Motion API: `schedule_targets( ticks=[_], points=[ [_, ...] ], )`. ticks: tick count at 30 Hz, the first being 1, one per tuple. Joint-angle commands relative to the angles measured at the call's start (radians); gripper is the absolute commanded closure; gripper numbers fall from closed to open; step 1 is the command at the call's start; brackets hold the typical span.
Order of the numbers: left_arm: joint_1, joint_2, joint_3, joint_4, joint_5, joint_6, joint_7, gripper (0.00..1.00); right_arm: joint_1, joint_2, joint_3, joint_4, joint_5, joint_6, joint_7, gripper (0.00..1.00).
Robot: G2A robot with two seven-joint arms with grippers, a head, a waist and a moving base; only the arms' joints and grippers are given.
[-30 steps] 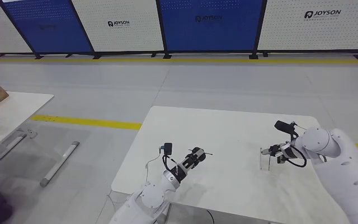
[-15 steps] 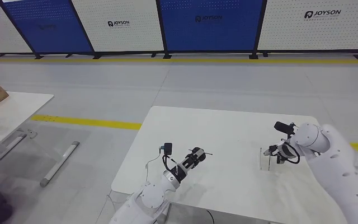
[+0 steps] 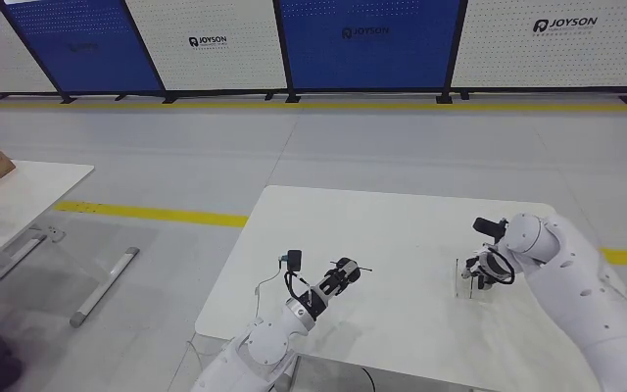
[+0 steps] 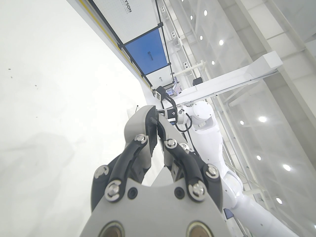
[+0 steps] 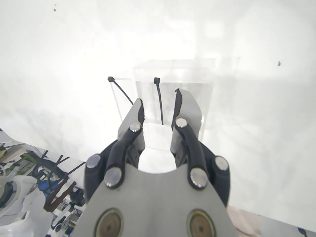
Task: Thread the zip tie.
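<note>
Right wrist view: the right end effector (image 5: 158, 95), fingers spread, flanks without touching a thin black plastic zip tie (image 5: 159, 99) that stands upright in a clear acrylic block-shaped holder (image 5: 197, 75) on the white tabletop (image 5: 74, 38). A second black zip tie (image 5: 121, 91) leans just beside the first, at the holder's edge. Top view: the holder sits on the tabletop's right part, well apart from the left end effector (image 3: 345, 268), whose fingers are pressed together; they pinch another black zip tie.

White table (image 3: 392, 245); clear block (image 5: 187, 75) stands on it, toward right side.
</note>
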Motion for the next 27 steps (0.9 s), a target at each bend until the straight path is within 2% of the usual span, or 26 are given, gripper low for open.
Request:
schedule_targets(
  ticks=[1,7,9,14,19,20,27],
  points=[
    [0.0,0.0,0.0,0.0,0.0,0.0,0.0,1.0,0.009,-0.006,-0.007,0.017,0.004,-0.005,0.004,0.75],
    [0.0,0.0,0.0,0.0,0.0,0.0,0.0,1.0,0.031,-0.024,-0.024,0.066,0.014,-0.015,0.001,0.78],
    [0.0,0.0,0.0,0.0,0.0,0.0,0.0,1.0,0.036,-0.028,-0.03,0.079,0.014,-0.017,0.002,0.84],
    [0.0,0.0,0.0,0.0,0.0,0.0,0.0,1.0,0.053,-0.041,-0.04,0.113,0.017,-0.023,0.001,0.81],
    [0.0,0.0,0.0,0.0,0.0,0.0,0.0,1.0,0.065,-0.051,-0.047,0.14,0.019,-0.029,0.0,0.89],
    [0.0,0.0,0.0,0.0,0.0,0.0,0.0,1.0,0.067,-0.052,-0.05,0.145,0.017,-0.031,0.002,1.0],
    [0.0,0.0,0.0,0.0,0.0,0.0,0.0,1.0,0.079,-0.065,-0.06,0.176,0.015,-0.046,0.0,1.0]
  ],
)
